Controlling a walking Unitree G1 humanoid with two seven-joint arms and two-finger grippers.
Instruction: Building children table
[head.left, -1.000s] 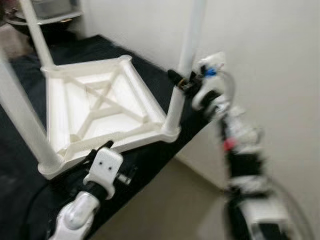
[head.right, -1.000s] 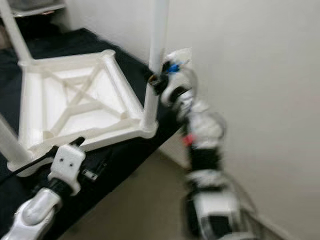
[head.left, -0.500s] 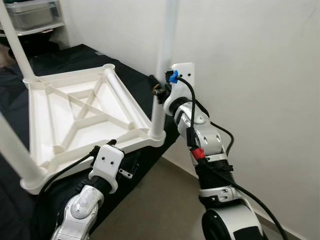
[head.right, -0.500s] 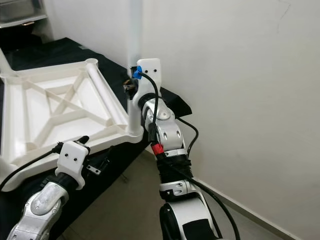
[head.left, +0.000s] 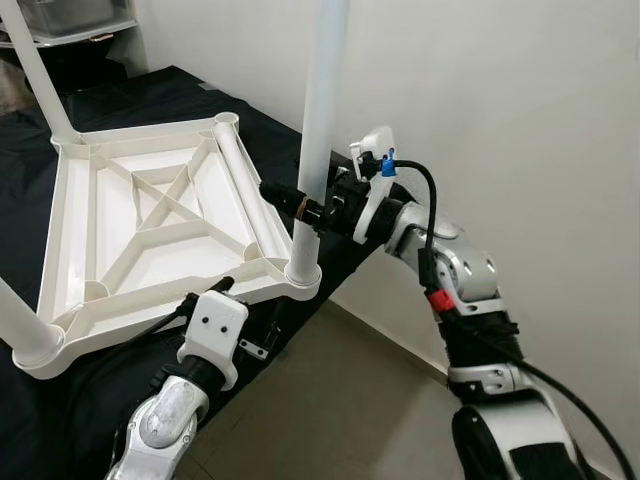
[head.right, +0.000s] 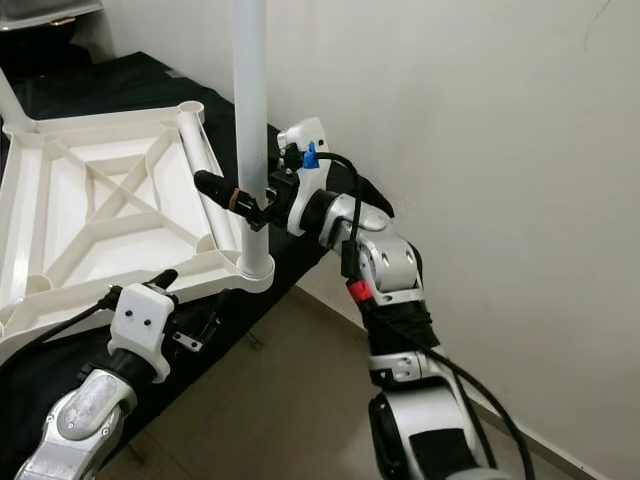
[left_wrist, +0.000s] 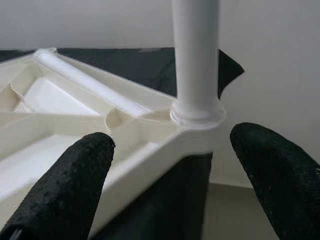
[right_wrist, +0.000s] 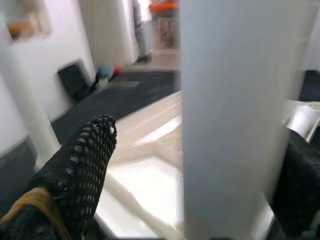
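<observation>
Since half a second ago, the right gripper (head.left: 296, 203) is seen opened wide, its arm still reaching in from the right. Nearest, the left gripper (head.left: 222, 291) is held apart, grasping nothing, just below the edge of the upturned white children's table (head.left: 150, 230), which is laid on a black cloth (head.left: 130, 95). Beyond it, the right gripper's fingers (right_wrist: 82, 165) are set either side of the near-corner table leg (head.left: 318, 110), standing upright in its socket; they are not clenched on it.
</observation>
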